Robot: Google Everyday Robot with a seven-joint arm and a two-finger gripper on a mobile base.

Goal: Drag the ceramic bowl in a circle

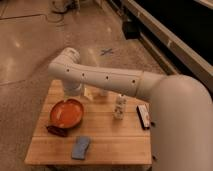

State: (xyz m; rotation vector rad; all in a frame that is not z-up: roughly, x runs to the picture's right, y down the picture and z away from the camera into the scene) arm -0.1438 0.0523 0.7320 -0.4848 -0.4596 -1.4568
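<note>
The ceramic bowl is sat on the left half of the wooden table, roughly 9 o'clock from the table's middle. It's a wide, shallow round thing, glossy orange inside with a bit of light caught on the glaze, and a darker reddish-brown rim and outside. It's easily the biggest item on the table. A small dark red-brown flat object is tucked against the bowl at about 7 o'clock, touching it or as good as. The white arm is reached across from the right side of the view, bent at an elbow, and dropped down above the bowl. The gripper is found at the end of that drop, at about 12 to 1 o'clock of the bowl, over on the far rim's side. Whether it's open, closed or clamped on the rim can't be told from here, and whether it's in actual contact with the bowl can't be made out either. A blue sponge is laid flat at 5 o'clock of the bowl, near the table's front edge and clear of the bowl. A small white bottle-ish item is stood upright at 3 o'clock of the bowl, well apart from it. A black-and-white oblong is laid further out the same way, near the right edge. A blue cross is marked on the speckled floor beyond the table.
</note>
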